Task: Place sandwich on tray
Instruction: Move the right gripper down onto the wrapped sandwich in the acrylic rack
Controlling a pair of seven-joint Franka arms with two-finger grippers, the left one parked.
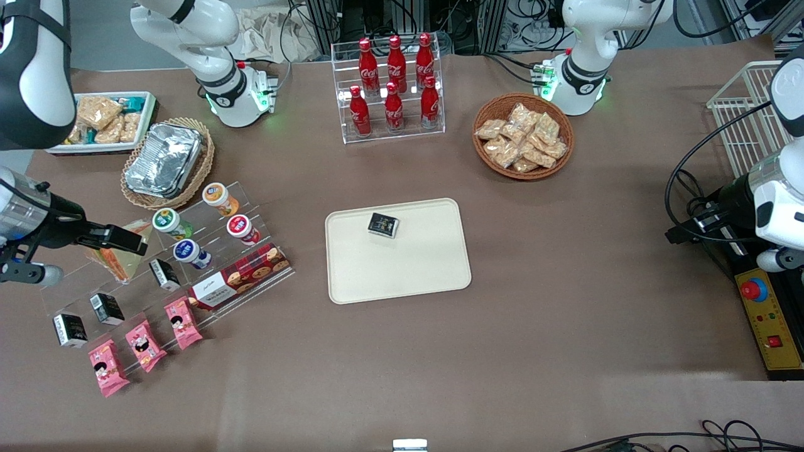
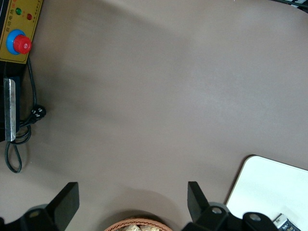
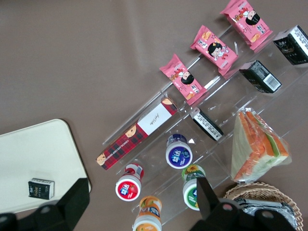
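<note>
Above the tiered display: gripper off to the side of the sandwich
Jaws spread wide, holding nothing; tray well apart on the counter

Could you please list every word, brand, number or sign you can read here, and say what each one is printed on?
"Coca-Cola": white script on the six red bottles in the clear acrylic rack.
Red tartan biscuit box: cursive on its white band, unreadable.
Pink snack packets, round cup lids, small black cartons: print too small.
Wrapped triangular sandwich and cream tray: no text.
Open right gripper hovers off to the side of the sandwich.
</note>
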